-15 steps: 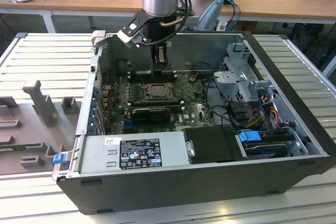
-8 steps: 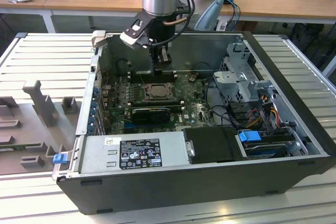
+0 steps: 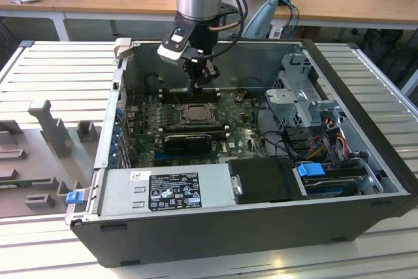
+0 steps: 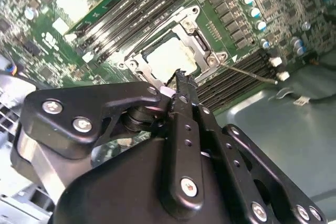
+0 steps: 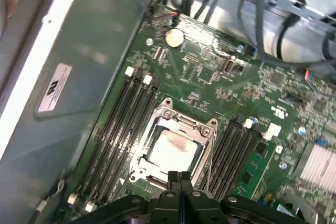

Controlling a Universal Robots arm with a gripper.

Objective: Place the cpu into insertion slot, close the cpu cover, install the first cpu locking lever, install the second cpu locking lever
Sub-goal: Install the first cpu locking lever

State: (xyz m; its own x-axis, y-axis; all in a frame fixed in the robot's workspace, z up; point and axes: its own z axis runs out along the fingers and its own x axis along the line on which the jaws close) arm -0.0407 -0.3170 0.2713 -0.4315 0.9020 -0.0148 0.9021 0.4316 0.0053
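While the cpu cover (image 5: pixel 182 121) frames the cpu (image 5: pixel 173 148), closed empty fingers (image 5: pixel 172 182) hide its edge.

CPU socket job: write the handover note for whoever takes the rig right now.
The gripper is shut and holds nothing; its tips are raised above the socket.
The cpu sits in the insertion slot.
The cpu cover lies flat, framing the chip.
In the second wrist view one thin locking lever juts away from the socket and looks unlatched.
Done: chip placed, cover closed.
Left: that lever at least. I cannot tell the other lever's state.
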